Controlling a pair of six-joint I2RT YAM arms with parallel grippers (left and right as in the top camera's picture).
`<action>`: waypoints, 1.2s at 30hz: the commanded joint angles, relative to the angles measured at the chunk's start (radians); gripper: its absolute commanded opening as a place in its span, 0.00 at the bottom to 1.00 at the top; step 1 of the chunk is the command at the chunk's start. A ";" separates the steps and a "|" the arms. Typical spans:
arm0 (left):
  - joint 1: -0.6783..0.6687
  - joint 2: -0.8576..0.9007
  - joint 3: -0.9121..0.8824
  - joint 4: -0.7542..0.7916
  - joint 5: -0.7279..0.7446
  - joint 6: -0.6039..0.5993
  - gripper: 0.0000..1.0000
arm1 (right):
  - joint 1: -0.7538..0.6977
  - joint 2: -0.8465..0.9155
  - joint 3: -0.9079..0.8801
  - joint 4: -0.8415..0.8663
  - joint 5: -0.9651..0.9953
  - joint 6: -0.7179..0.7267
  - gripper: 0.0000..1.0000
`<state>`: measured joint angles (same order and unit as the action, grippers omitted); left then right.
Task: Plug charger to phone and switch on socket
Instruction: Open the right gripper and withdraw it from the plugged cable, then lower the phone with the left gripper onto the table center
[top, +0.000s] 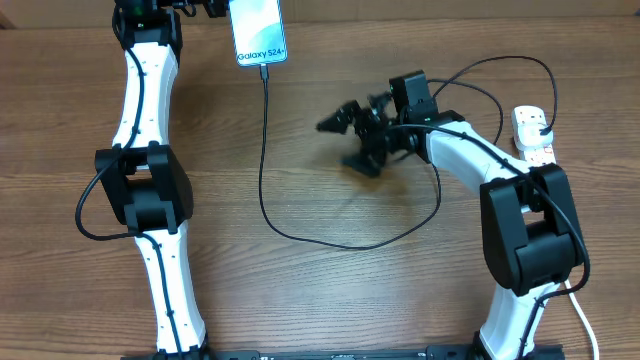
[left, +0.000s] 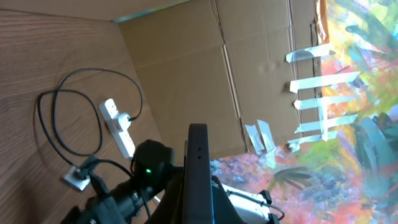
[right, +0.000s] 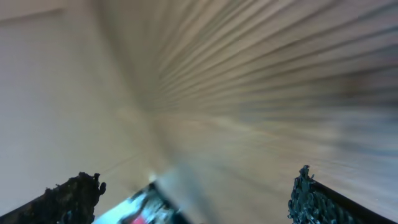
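The phone (top: 258, 30) is held up above the table's far edge with its screen lit. The left gripper (top: 205, 8) is at its left side, shut on it. In the left wrist view the phone shows edge-on as a dark bar (left: 198, 168) rising from the jaws. The charger cable (top: 262, 170) runs from the phone's lower end, loops across the table and reaches the white plug (top: 541, 124) in the white socket strip (top: 533, 140). The strip also shows in the left wrist view (left: 118, 127). The right gripper (top: 345, 142) hovers mid-table, open, empty and blurred; its fingers are wide apart in its own view (right: 196, 186).
A cardboard wall (left: 186, 74) with tape strips and a painted sheet (left: 354, 112) stands behind the table. The right arm (top: 470, 160) lies over part of the cable loop. A blurred light object (right: 143, 202) sits at the right wrist view's lower edge.
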<state>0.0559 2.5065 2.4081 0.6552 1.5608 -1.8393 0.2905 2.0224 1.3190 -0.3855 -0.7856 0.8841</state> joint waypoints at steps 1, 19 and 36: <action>-0.002 -0.008 0.011 -0.001 -0.033 -0.027 0.04 | -0.024 -0.097 0.006 -0.100 0.269 -0.158 1.00; -0.011 -0.008 0.011 -0.541 -0.229 0.339 0.04 | -0.032 -0.549 0.006 -0.238 0.534 -0.232 1.00; -0.109 -0.008 0.011 -1.410 -0.477 1.133 0.04 | -0.032 -0.652 0.006 -0.254 0.584 -0.235 1.00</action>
<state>-0.0307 2.5069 2.4081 -0.6952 1.1275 -0.9226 0.2615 1.3880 1.3186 -0.6403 -0.2214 0.6575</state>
